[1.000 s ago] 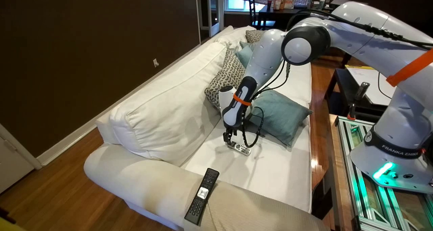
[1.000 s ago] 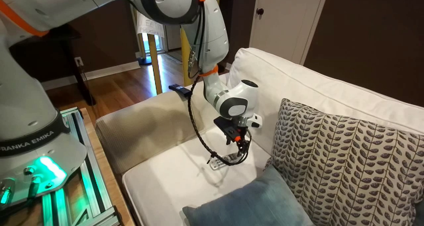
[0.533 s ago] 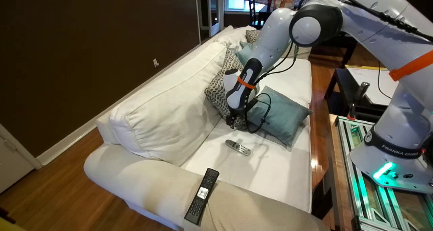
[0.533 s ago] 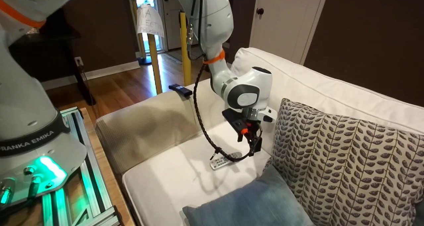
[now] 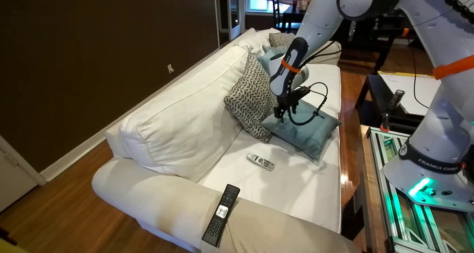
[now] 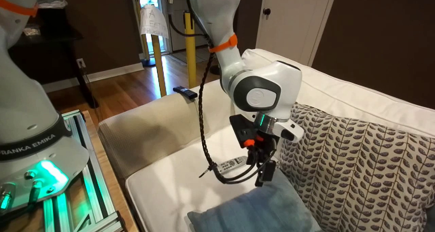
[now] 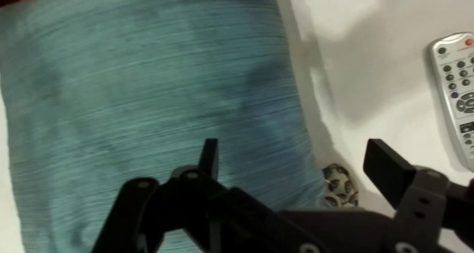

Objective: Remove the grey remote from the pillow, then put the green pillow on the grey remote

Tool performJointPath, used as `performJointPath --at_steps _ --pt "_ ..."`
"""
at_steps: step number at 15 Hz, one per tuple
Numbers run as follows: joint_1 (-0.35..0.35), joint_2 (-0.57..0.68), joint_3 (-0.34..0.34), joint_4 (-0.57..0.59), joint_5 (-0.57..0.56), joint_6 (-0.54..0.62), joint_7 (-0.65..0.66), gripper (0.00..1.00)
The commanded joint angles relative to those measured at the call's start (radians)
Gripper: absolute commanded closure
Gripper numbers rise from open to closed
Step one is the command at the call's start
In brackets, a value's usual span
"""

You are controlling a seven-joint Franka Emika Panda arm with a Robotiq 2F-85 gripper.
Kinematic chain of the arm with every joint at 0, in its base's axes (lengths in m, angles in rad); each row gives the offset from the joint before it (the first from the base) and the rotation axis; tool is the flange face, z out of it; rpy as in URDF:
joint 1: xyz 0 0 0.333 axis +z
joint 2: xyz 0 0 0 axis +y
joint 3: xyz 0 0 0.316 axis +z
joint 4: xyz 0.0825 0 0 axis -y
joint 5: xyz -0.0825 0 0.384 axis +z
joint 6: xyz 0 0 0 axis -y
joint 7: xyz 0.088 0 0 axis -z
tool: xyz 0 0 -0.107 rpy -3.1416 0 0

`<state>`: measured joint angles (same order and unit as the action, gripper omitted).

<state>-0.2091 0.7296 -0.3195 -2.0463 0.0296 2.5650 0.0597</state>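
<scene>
The grey remote (image 5: 260,161) lies face up on the white seat cushion. It also shows in an exterior view (image 6: 232,164), partly behind the cable, and at the right edge of the wrist view (image 7: 455,97), cut off. The green pillow (image 5: 309,132) lies on the seat beside the remote, apart from it. It fills the left of the wrist view (image 7: 148,90). My gripper (image 7: 298,160) is open and empty. It hangs above the pillow's edge near the patterned cushion, one finger (image 7: 210,156) over the pillow, the other (image 7: 389,171) over the white seat.
A patterned cushion (image 5: 251,97) leans on the sofa back (image 5: 185,112) beside the pillow. A black remote (image 5: 221,214) lies on the sofa arm (image 5: 155,197). The arm's hanging cable (image 6: 204,133) loops near the gripper.
My gripper has risen from around the end of the grey remote and moved away over the green pillow. The remote stays on the seat, and the pillow has not moved.
</scene>
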Motion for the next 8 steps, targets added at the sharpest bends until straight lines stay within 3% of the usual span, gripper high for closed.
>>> performJointPath --at_steps 1,4,8 --pt "-0.083 -0.076 0.004 -0.085 -0.002 0.054 -0.042 0.0" --pt "-0.11 -0.062 -0.021 -0.116 -0.028 0.191 -0.049 0.0" --pt "-0.201 -0.047 0.024 -0.136 -0.004 0.288 -0.123 0.0"
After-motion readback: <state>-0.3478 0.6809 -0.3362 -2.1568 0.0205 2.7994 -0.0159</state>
